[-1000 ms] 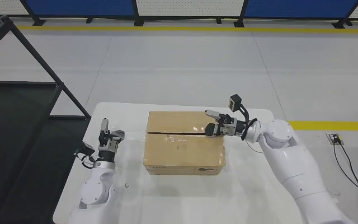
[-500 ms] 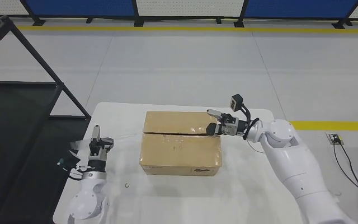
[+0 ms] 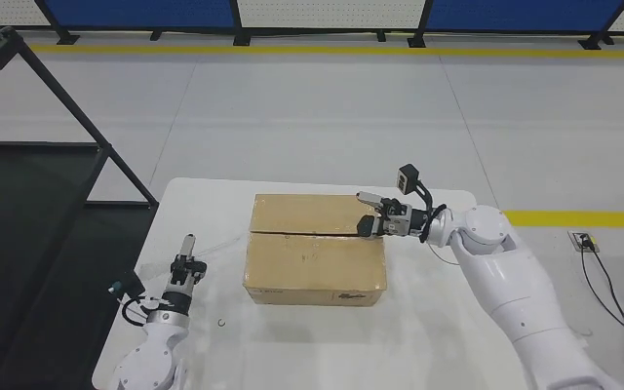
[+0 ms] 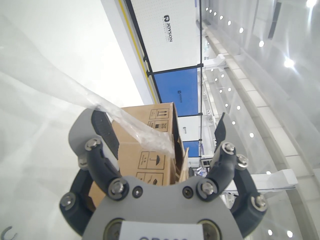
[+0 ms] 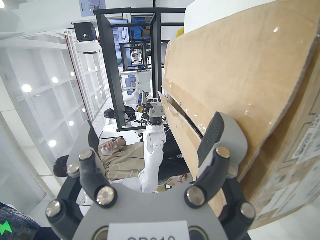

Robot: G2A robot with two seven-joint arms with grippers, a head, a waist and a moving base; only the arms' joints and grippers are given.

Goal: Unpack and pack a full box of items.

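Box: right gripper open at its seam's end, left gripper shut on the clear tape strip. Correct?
One error: the left gripper is open, as the left wrist view shows; the clear tape strip merely lies across one of its fingers. The right gripper is open at the box seam's end.

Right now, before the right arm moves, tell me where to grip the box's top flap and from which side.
Grip the flap's free edge at the centre seam, at the box end beside the open right gripper, coming in from that end. The seam gapes there, probably enough to slip one finger under.
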